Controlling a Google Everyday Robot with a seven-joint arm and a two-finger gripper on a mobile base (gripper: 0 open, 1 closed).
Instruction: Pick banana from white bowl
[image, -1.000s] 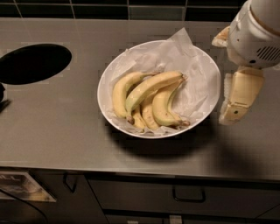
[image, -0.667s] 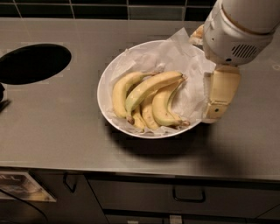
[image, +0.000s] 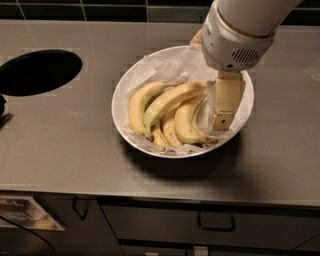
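Observation:
The white bowl (image: 116, 102) sits mid-counter with a crumpled white paper liner (image: 165, 67). Several bananas lie in it. The banana (image: 172, 101) is the longest one, slim, pale yellow-green, lying diagonally from lower left to upper right across the others. A plumper yellow banana (image: 136, 102) lies to its left and a strongly curved one (image: 184, 120) to its right. My gripper (image: 222, 122) hangs from the white wrist (image: 235, 37) over the right part of the bowl, just right of the curved banana and beside the long banana's upper end. It holds nothing that I can see.
A dark oval hole (image: 37, 72) is cut in the grey metal counter (image: 65, 145) at the left. A dark object (image: 2, 112) pokes in at the left edge. Black tiles run along the back. Drawers with a handle (image: 215, 222) are below the front edge.
My gripper has moved left, from beside the bowl's right rim to over the bowl's right part next to the bananas. The bananas and bowl have not moved.

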